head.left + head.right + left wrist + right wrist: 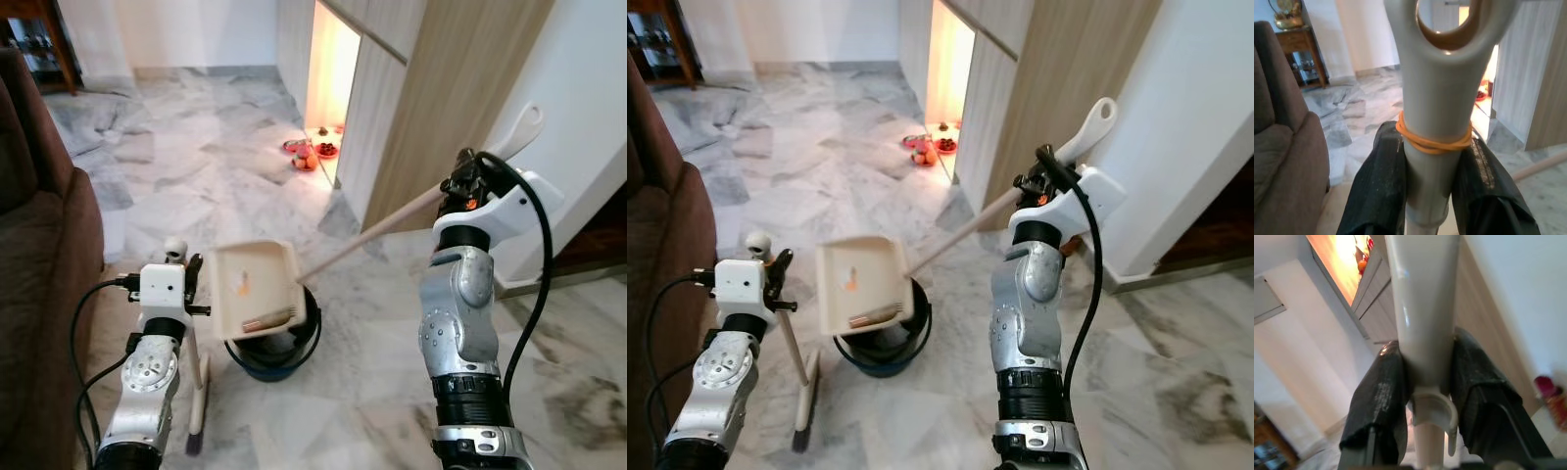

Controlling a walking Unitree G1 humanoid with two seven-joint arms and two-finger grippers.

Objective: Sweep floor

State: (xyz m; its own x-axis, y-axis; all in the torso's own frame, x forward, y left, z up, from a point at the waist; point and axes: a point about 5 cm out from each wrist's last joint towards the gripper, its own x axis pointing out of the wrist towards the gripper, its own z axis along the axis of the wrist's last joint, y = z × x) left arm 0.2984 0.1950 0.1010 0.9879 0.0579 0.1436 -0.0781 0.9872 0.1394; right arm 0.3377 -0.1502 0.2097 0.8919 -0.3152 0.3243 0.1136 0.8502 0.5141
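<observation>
Tipping over the dark bin [274,343], the cream dustpan [257,290] hangs at the end of its long pole handle [367,235], which the right gripper [1422,382] clasps near the grip end, both fingers [1378,401] pressed to the shaft. A few bits of debris [872,316] sit against the pan's lower lip, just above the bin's rim — emptying looks under way but not finished. The left gripper [1435,166] is clenched around the broom handle [1437,98] just under its hanging loop, by an orange rubber band [1432,142]; the broom [794,362] stands upright on the marble floor [216,157], beside the bin and near the brown sofa [39,255]. The risk, as I judge it: held so far from the pan, a small wrist twist could swing it off the rim, spilling sweepings back onto the floor — or knock the bin itself.
</observation>
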